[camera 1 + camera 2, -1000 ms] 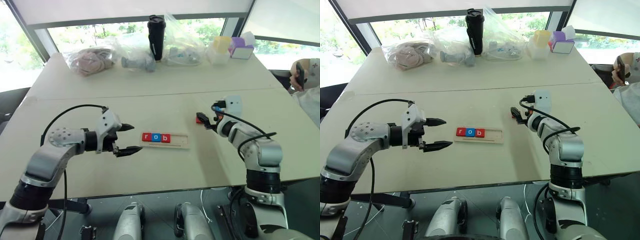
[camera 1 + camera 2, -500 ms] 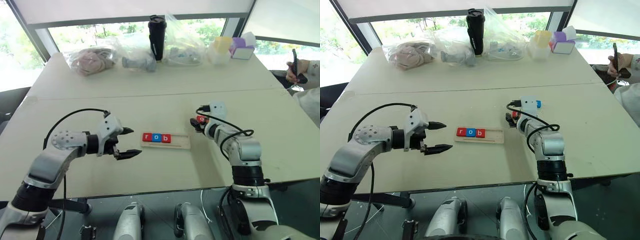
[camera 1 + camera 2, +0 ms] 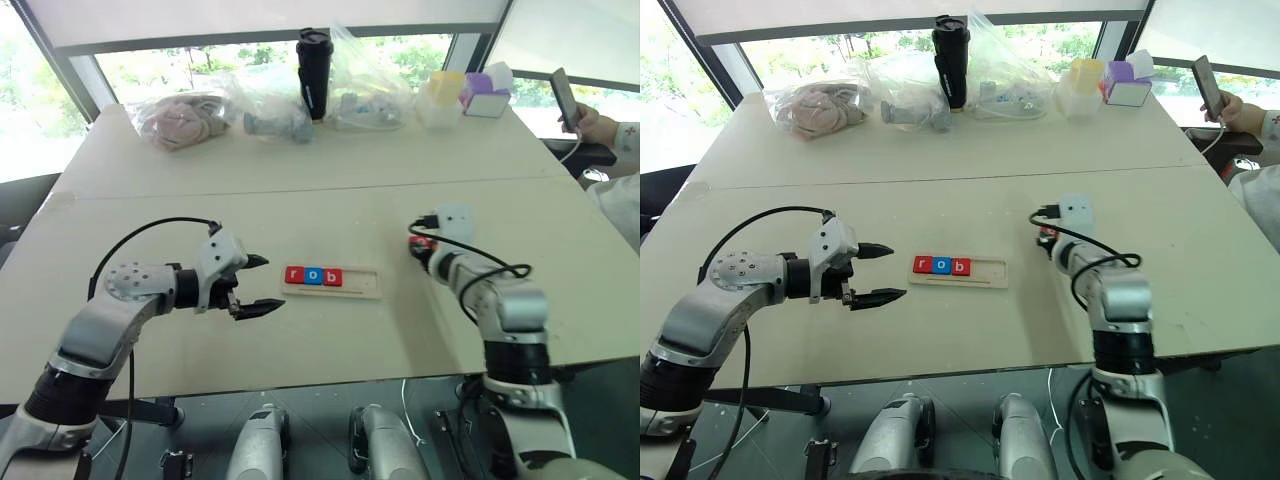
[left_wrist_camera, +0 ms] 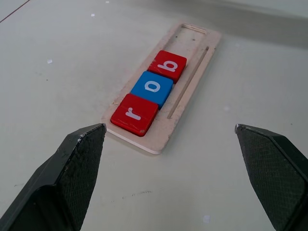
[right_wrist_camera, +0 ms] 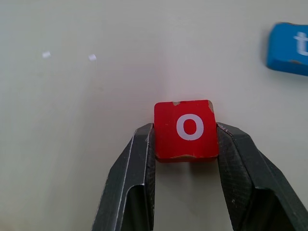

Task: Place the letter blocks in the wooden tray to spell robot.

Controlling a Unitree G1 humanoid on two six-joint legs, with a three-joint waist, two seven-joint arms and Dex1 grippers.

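Three blocks, r-o-b, were seated in the wooden tray (image 3: pixel 332 281); the left gripper (image 3: pixel 258 286) was held spread wide beside it. The red o block (image 5: pixel 186 130) was clamped by the right gripper (image 5: pixel 185 139), and should be lifted level, without tilting, toward the fourth slot.

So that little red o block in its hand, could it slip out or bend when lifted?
Probably not. The red o block looks like stiff painted wood with chipped corners, so it should not bend. The right hand pinches its two flat sides squarely, which should hold. It is small and thin, likely light, and flat enough not to roll.
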